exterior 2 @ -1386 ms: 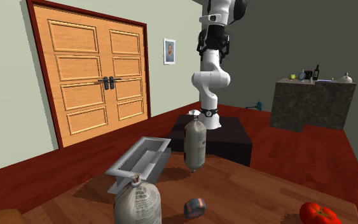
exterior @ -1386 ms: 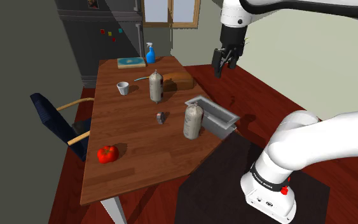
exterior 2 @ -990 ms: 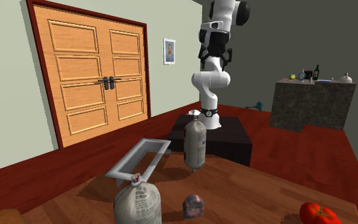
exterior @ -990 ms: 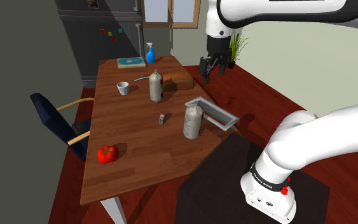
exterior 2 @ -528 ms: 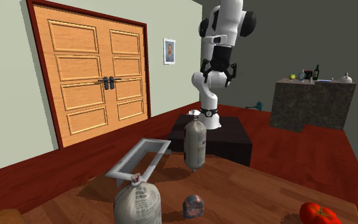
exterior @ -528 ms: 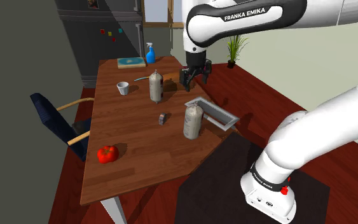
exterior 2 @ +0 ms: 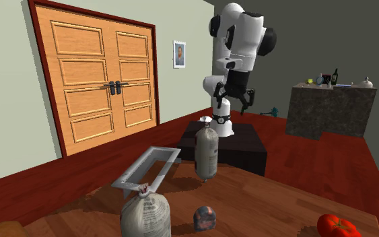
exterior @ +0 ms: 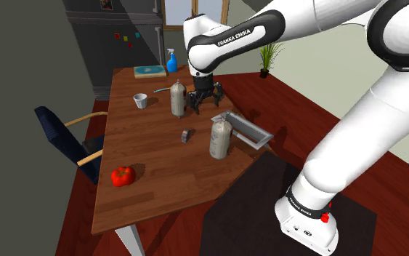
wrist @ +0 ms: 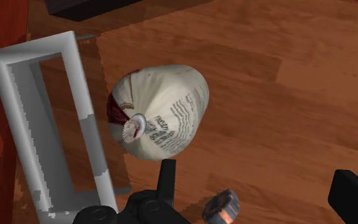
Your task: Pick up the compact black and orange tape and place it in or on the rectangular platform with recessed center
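Tape [exterior: 187, 134] lies loose on the table [exterior: 152, 196], just beside the bottle [exterior: 220, 138] and on the side of it away from the tray [wrist: 31, 52]. The tray sits close against the bottle's other flank, at the table's edge, so the bottle stands upright between the thing to lift and the place it must go. Nothing rests in the tray's hollow yet.

The gripper [exterior: 205, 108] hangs above the table, higher than the bottle's cap and a little beyond it, pointing down. Its fingers [wrist: 166, 181] stand wide apart with nothing between them, which suits an approach: the tape has not been reached, and spread jaws can come down astride so small a thing. In the wrist view the tape shows near the bottle's base, closer to one finger than the other, so the hand probably needs to shift sideways before it descends.

The bottle is the likely trouble. A finger lowered on that side could knock it, and the carry to the tray will probably have to pass over it.
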Robot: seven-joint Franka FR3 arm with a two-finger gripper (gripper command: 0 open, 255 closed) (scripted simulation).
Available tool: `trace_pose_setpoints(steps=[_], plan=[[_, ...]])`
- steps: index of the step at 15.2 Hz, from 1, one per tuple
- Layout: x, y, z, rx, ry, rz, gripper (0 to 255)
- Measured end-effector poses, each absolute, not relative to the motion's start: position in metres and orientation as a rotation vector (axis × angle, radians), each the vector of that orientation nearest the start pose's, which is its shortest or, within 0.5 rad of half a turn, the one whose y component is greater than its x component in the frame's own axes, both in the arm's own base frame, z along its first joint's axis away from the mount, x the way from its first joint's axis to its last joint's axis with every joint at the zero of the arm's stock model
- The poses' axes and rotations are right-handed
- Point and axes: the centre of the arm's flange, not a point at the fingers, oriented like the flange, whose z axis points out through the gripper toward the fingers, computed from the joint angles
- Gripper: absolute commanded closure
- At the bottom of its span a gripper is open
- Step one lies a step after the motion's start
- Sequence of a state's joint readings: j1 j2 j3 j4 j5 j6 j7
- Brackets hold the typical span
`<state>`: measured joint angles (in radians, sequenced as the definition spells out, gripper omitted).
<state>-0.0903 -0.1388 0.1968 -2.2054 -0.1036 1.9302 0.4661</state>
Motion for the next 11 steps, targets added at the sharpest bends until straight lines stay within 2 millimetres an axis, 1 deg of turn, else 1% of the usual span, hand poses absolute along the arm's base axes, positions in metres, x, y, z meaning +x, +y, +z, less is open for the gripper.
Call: trace_pose_setpoints(steps=[1, 5, 6, 8, 9, 10, 11], plan=[[0.5, 0.047, 0.419, -3.249, 0.547, 0.173, 0], [0.534, 0.047, 0.377, -3.238, 0.638, 0.211, 0], [0.546, 0.045, 0.37, -3.235, 0.661, 0.22, 0], [0.563, 0.048, 0.352, -3.227, 0.706, 0.239, 0], [0.574, 0.045, 0.343, -3.224, 0.729, 0.247, 0], [0.581, 0.045, 0.331, -3.22, 0.752, 0.258, 0], [0.594, 0.044, 0.319, -3.216, 0.774, 0.265, 0]])
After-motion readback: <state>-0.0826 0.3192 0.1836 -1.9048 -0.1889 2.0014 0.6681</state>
